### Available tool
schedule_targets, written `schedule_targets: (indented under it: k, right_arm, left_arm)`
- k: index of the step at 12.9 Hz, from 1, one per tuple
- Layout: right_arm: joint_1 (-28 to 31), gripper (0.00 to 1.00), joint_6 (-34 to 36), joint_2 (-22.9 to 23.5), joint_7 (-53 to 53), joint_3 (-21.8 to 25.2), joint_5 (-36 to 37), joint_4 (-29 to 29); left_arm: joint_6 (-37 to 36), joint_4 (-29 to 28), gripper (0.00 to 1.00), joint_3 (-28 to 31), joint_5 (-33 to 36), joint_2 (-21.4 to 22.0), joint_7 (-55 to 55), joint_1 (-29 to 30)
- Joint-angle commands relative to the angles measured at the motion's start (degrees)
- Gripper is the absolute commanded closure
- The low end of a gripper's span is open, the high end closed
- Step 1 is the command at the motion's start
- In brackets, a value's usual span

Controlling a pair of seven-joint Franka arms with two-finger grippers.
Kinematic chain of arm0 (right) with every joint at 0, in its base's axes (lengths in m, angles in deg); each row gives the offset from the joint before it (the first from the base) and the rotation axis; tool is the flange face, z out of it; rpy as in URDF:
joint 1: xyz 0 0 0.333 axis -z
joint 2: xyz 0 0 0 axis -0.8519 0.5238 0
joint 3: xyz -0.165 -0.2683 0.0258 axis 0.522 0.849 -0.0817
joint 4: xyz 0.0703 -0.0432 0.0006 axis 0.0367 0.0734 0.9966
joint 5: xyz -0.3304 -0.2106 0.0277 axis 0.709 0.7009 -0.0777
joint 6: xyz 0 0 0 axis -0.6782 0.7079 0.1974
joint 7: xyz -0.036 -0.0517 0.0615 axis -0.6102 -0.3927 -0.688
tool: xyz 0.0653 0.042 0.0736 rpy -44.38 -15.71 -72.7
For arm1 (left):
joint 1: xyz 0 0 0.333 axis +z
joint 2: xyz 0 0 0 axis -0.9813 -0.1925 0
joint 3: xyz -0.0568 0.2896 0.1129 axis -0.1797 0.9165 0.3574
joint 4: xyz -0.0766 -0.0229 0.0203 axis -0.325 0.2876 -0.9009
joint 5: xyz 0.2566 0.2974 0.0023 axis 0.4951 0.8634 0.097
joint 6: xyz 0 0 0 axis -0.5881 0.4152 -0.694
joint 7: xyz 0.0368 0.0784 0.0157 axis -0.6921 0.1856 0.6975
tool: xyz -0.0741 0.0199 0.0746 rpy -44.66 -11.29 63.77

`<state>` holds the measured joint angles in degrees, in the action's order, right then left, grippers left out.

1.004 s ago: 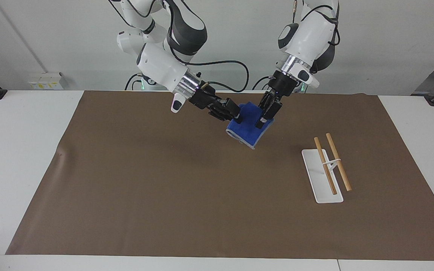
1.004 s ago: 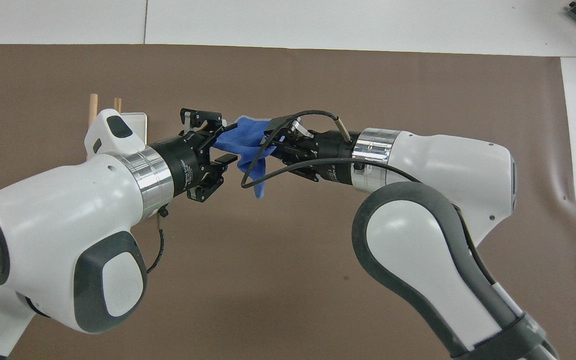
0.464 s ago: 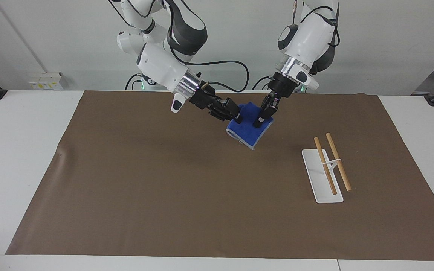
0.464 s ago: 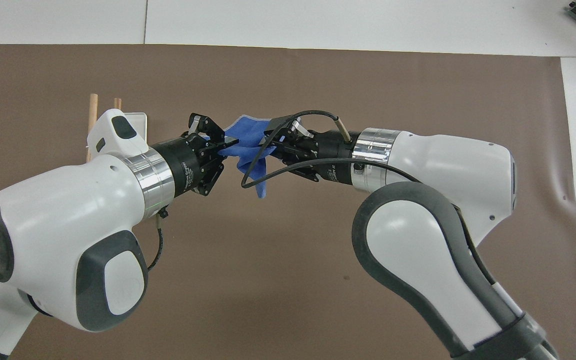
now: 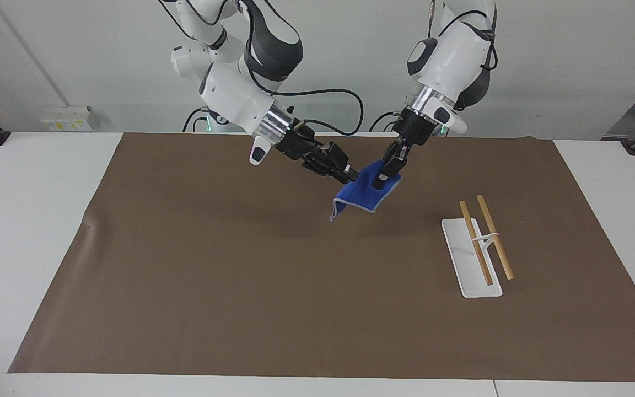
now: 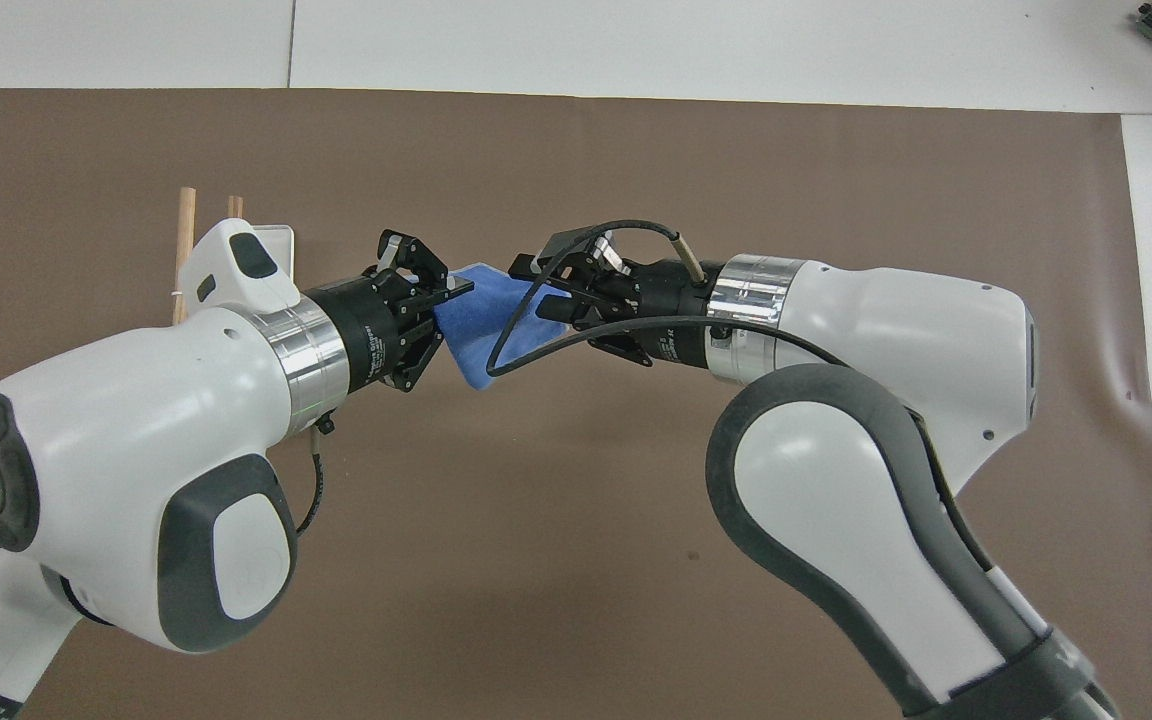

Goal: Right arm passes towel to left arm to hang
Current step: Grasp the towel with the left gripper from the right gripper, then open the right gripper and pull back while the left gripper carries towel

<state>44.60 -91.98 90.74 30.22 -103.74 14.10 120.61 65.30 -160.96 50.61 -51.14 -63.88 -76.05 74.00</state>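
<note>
We see the towel (image 5: 366, 194) up in the air over the brown mat (image 5: 240, 275), stretched between the two grippers near the robots' edge of the table. Half a second ago it hung as a folded bundle, the right gripper's (image 5: 350, 175) fingers pinching its edge; now it lies out as a flatter sheet with one corner drooping, and it has drawn toward the left arm. The left gripper (image 5: 381, 177) has its fingers closed on the towel's edge — a second ago they stood spread around the cloth, so the grasp is new. The right gripper meets the opposite corner; from the overhead view its fingers seem to have parted, but whether they have quite let go we cannot tell. We judge that the handover is at its turning point: the left arm (image 6: 136, 440) has the load, and the right arm (image 6: 886, 330) needs only to draw clear.

As for holders, there is one — the white rack (image 5: 472, 259) toward the left arm's end of the table, a flat tray base (image 5: 461, 248) with two wooden rods (image 5: 494, 237) slanting over it. Nothing hangs on the rods and nothing lies on the tray. It stands well apart from the towel, so hanging is not yet done. We expect the loose corner to swing as the left arm carries it across.
</note>
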Motion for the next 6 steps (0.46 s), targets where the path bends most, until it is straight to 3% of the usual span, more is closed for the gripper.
schedule_targets:
  k: [1, 3, 6]
  right_arm:
    - [0.63, 0.00, -0.67, -3.13, -0.94, 0.17, 1.79, 2.86]
    - [2.64, 0.00, -0.58, -5.32, -0.76, 0.26, 4.94, 4.88]
    - [6.51, 0.00, 1.25, -8.75, -0.76, 0.26, 12.14, 8.31]
  left_arm:
    - [0.52, -1.10, 1.00, 0.02, -1.04, -2.01, 5.60, 0.50]
    - [1.05, -2.59, 1.00, 0.63, -1.04, -2.28, 8.07, 1.20]
    - [1.32, -3.65, 1.00, 6.77, -1.04, -3.07, 14.21, 2.00]
